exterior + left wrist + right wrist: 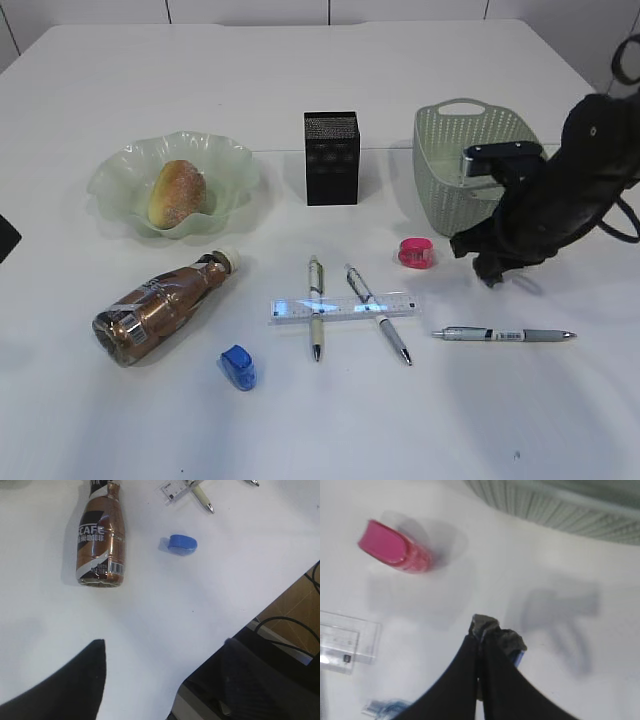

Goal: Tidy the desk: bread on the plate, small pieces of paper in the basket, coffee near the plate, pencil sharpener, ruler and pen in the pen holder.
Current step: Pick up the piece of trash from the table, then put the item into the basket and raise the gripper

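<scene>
Now right gripper pinched closed above desk, beside pink sharpener

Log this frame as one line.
right hand: shut, above desk | bread: on plate | coffee: lying down

Golden bun in ruffled green plate, coffee bottle lying sideways towards the desk's front-left, clear ruler across two pens centre-front

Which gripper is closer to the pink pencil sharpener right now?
Right. The right gripper hovers just beside the pink pencil sharpener; the left gripper sits far off, at the desk's left edge.
</scene>
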{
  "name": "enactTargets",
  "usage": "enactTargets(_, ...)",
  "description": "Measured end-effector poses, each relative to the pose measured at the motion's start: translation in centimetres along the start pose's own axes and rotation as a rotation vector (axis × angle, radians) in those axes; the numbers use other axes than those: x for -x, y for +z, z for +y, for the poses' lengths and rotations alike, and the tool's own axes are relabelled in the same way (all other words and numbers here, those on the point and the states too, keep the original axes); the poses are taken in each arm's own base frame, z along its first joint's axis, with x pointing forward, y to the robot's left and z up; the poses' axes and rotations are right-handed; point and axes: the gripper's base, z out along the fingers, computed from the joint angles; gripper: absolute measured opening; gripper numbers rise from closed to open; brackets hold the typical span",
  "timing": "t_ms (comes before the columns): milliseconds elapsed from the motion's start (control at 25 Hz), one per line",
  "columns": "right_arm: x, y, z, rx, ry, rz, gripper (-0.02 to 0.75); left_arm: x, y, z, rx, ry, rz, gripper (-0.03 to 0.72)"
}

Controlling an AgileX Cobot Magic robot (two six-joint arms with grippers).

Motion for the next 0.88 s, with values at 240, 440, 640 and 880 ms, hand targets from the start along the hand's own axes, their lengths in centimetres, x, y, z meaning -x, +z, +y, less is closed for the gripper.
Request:
enactTargets(240,1.0,-5.1,0.5,-0.001,-0.014,-0.106,0.015,0.0,0.0,0.0,0.000,0.000,0.000,0.510)
enactTargets(440,2.3,-11.6,1.0,-0.018,-0.032,-0.312,0.015,0.0,0.0,0.0,0.000,0.000,0.000,0.510)
enactTargets(640,3.8,-12.6,0.9,-0.044,-0.031,-0.447,0.015,0.0,0.0,0.0,0.000,0.000,0.000,0.510)
enactTargets(880,5.2,-10.4,0.3,-0.078,-0.020,-0.548,0.015,0.0,0.0,0.0,0.000,0.000,0.000,0.510)
